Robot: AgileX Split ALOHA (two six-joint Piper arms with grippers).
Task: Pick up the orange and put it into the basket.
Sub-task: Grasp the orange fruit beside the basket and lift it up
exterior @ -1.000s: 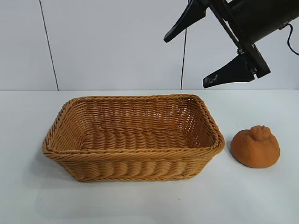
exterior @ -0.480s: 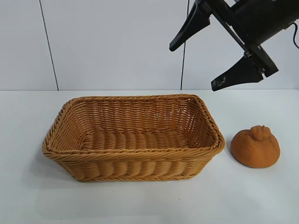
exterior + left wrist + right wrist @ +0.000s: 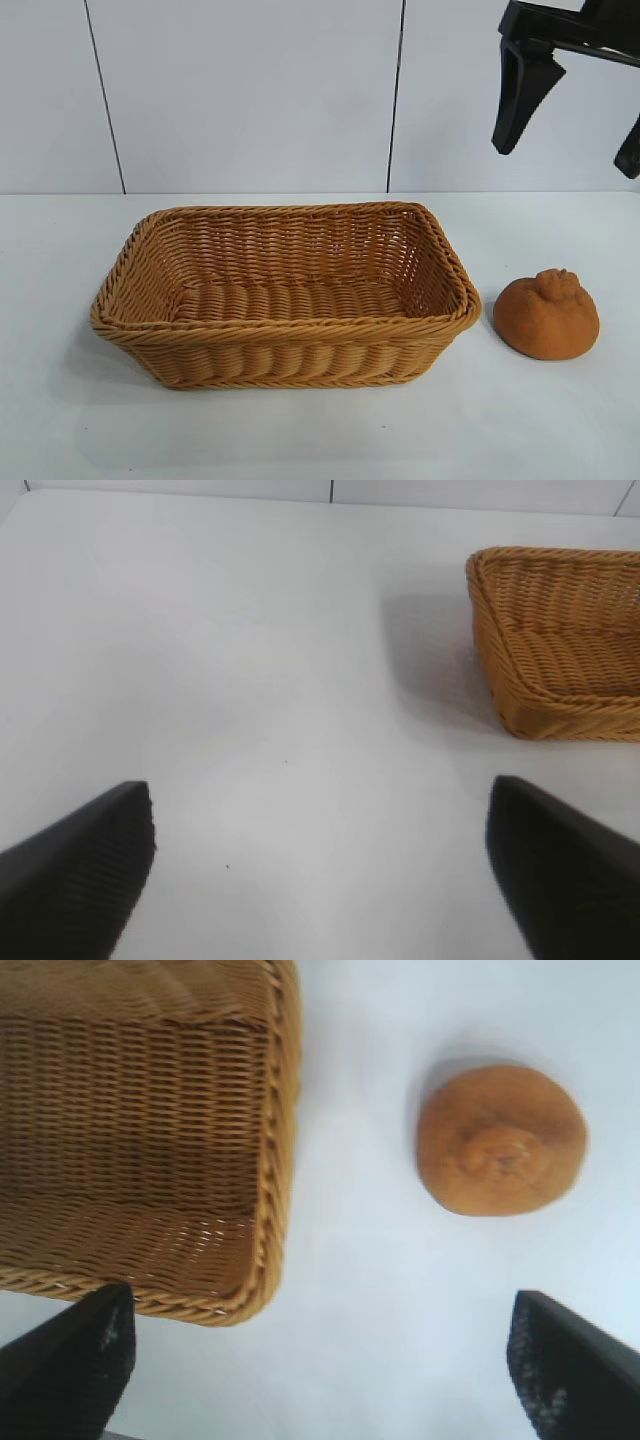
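- While the orange [image 3: 546,315] sits on the table [image 3: 560,420] just right of the basket [image 3: 285,330], apart from its rim, I see it untouched since a second ago.
- My right gripper [image 3: 568,120] has swung right and turned downward, now high above the orange, fingers spread wide, holding nothing.
- My left gripper [image 3: 320,865] hovers wide open over bare table beside the basket.

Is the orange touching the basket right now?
Apart. The exterior view shows bare table between the orange and the basket; the right wrist view shows the same gap.
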